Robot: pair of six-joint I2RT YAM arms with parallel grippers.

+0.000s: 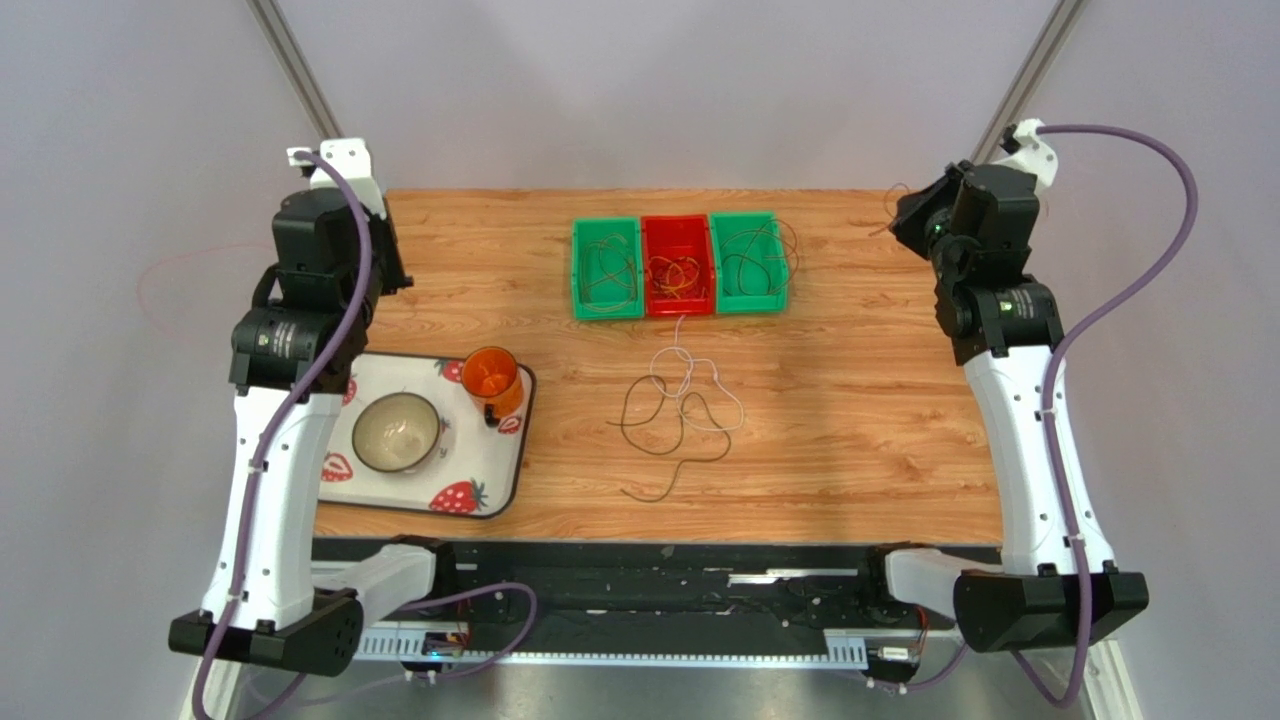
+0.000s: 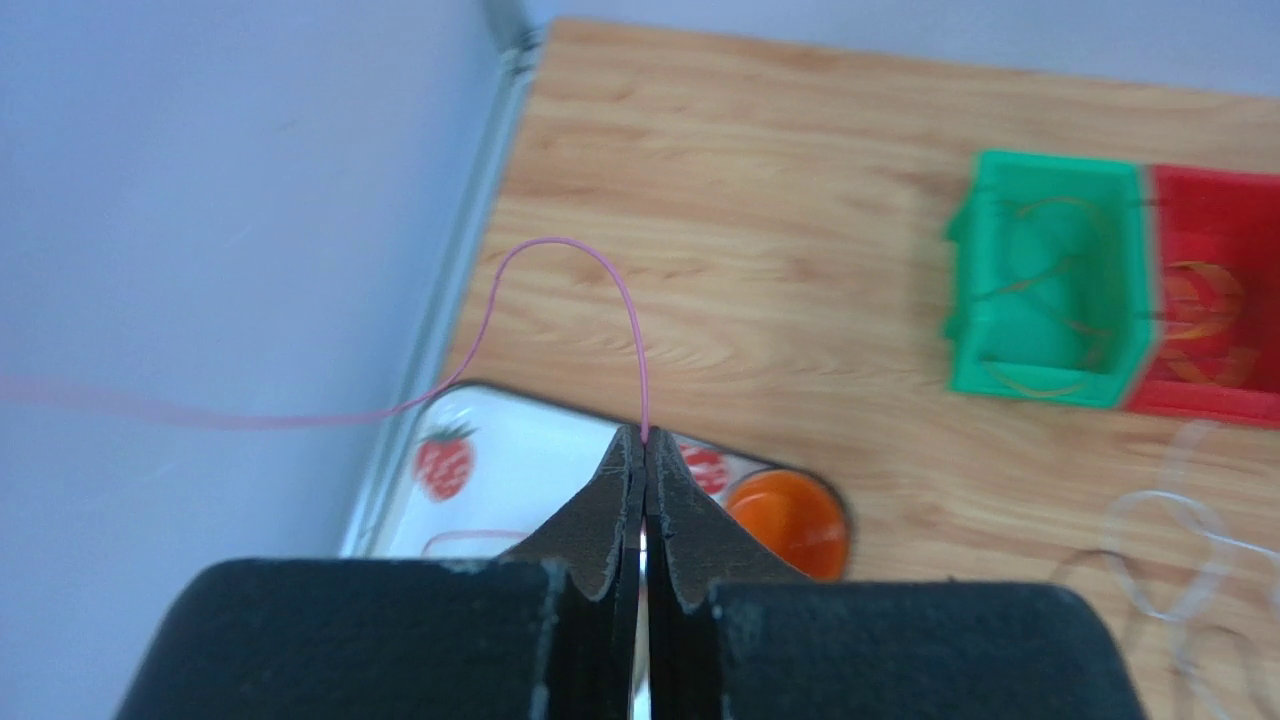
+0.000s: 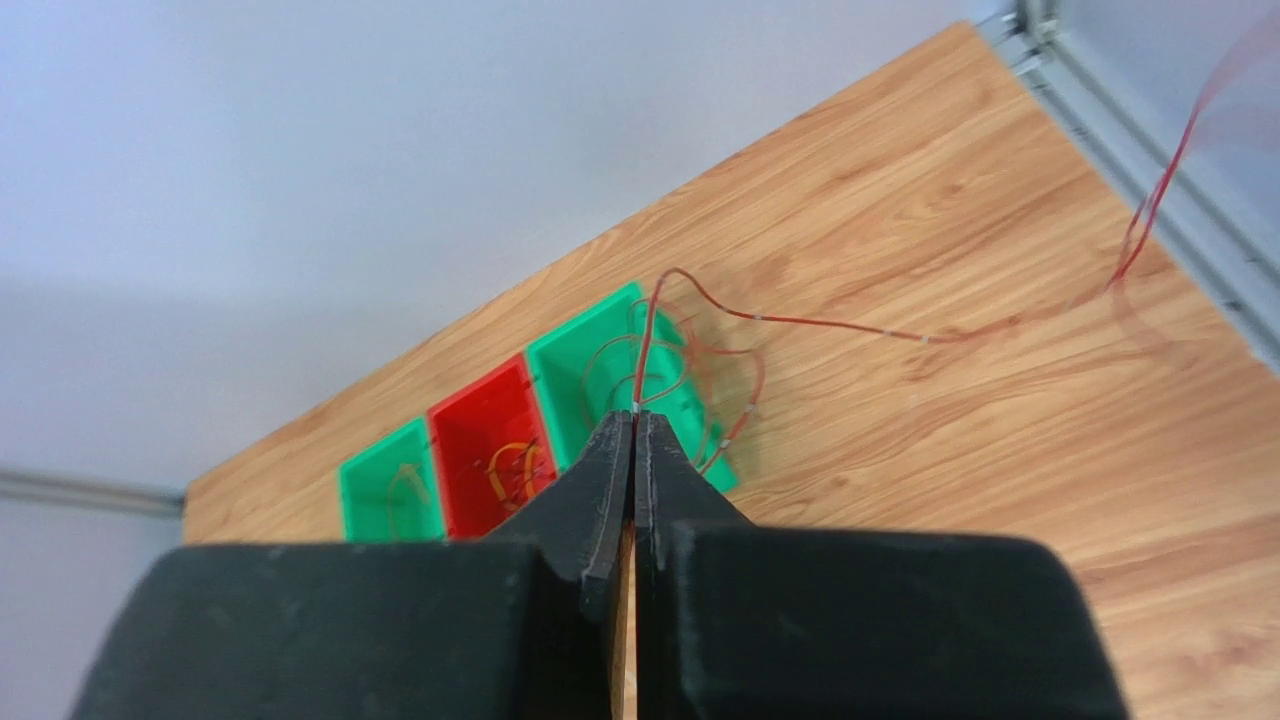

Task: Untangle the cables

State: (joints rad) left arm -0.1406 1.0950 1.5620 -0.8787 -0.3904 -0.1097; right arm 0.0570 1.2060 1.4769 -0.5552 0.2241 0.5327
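Cables [image 1: 679, 408]: a loose knot of dark and whitish strands lies in the middle of the table [image 1: 887, 420], just near of three bins [image 1: 676, 266] that hold more coils. We note the left jaws pressed together on a thin pink strand [image 2: 565, 240], which arches up and trails off past the table's left edge. The right jaws likewise pinch a red strand [image 3: 842, 326] running toward the far right corner. We judge them almost weightless, limp, springy and slippery in a pinch, and likely to kink if tugged. Best hold: a free end or outer loop, clear of crossings.
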